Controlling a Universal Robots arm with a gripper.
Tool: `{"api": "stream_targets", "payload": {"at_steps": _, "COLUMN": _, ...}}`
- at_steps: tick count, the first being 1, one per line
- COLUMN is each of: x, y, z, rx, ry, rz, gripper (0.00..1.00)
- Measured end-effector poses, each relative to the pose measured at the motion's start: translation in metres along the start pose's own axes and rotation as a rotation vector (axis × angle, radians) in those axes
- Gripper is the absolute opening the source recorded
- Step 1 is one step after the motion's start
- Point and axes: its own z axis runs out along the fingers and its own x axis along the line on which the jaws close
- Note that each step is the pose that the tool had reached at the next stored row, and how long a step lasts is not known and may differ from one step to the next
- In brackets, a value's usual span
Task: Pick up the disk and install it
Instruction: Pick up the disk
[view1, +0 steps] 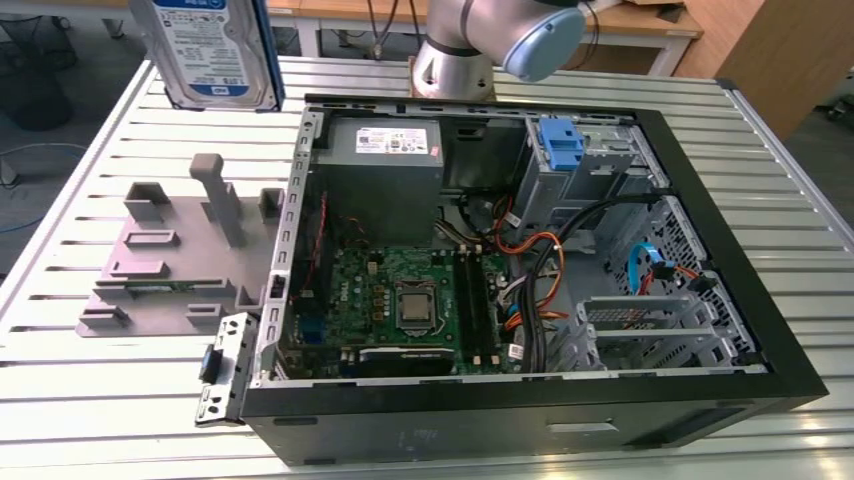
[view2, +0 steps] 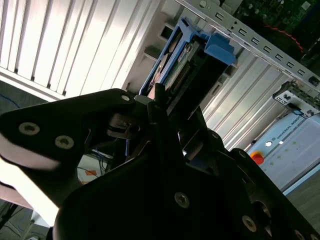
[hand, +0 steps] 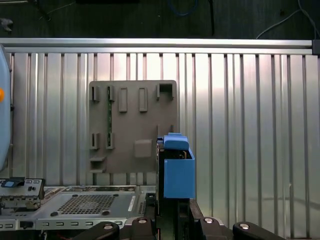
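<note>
While raised near the grey fixture (view1: 167, 270) — clamping the disk (view1: 214, 50) in the gripper (view2: 165, 107), outside the computer case (view1: 534, 430).

The disk (view1: 214, 50) and the power supply (view1: 384, 165) carry white labels (print too small to read).

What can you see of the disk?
The disk is a flat silver drive with a white label and blue strip, framed by a blue plastic carrier with a tab at its free end. It hangs upright above the slatted table, beside the open computer case on the exterior view's left, not yet installed. The gripper is shut on its other end; nothing else touches it.
</note>
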Motion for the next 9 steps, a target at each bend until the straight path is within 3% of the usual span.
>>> {"api": "stream_targets", "payload": {"at_steps": 9, "x": -0.0005, "y": -0.0239, "z": -0.0003, "rx": 0.0000, "ry": 0.0000, "rz": 0.000, "gripper": 0.35}}
